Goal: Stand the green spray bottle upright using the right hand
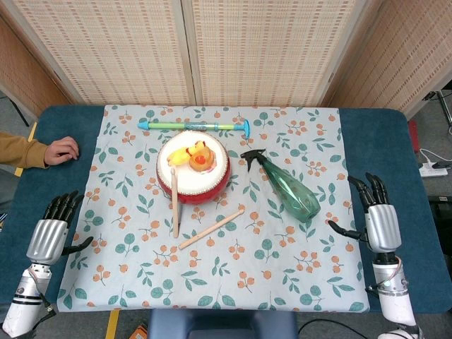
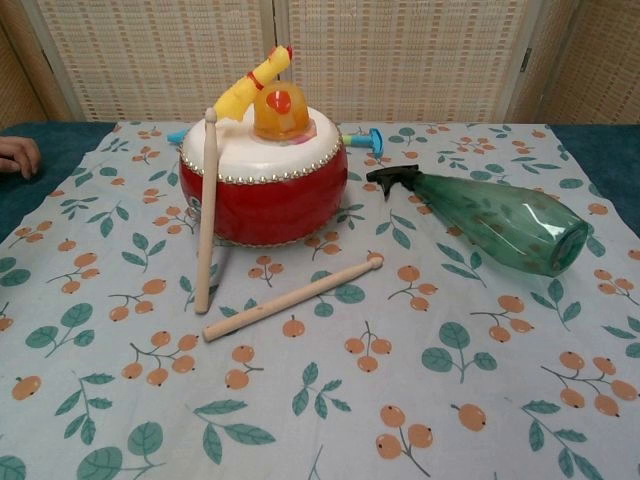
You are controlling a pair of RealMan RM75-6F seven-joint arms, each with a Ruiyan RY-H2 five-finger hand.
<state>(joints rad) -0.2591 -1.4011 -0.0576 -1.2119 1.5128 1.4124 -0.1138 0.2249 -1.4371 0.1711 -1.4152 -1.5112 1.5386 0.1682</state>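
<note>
The green spray bottle (image 1: 289, 187) lies on its side on the floral cloth, right of the drum, its black nozzle pointing up-left and its base toward the lower right. In the chest view the green spray bottle (image 2: 500, 222) lies with its base at the right. My right hand (image 1: 378, 215) hovers at the cloth's right edge, fingers apart and holding nothing, a short way right of the bottle's base. My left hand (image 1: 53, 227) stays at the left edge, fingers extended and holding nothing. Neither hand shows in the chest view.
A red drum (image 1: 193, 169) with a small yellow and orange toy (image 1: 192, 155) on top sits mid-cloth. Two wooden sticks (image 1: 210, 229) lie by it, one leaning on the drum. A green-blue pump toy (image 1: 194, 126) lies behind. A person's hand (image 1: 61, 150) rests far left.
</note>
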